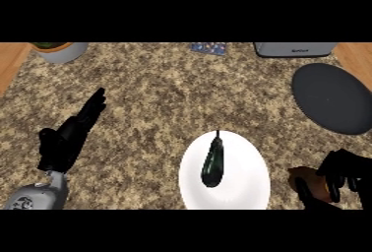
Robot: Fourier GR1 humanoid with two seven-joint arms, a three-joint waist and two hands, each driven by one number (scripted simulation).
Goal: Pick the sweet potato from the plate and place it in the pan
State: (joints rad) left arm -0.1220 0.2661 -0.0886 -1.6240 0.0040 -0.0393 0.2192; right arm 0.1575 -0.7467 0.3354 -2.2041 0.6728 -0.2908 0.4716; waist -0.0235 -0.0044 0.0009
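- Right of the white plate (251,189), my right robot hand (335,178) curled round the sweet potato (303,181).
- Left robot hand (69,135) rested, fingers straight.
- I judged it might slip before reaching the pan (334,97).

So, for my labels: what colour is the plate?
White, the plate, seen in the head view.

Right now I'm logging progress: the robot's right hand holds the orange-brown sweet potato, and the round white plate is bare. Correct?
Not quite. The head view shows the round white plate is not bare: a dark green elongated vegetable lies on it. The right robot hand does hold the orange-brown sweet potato.
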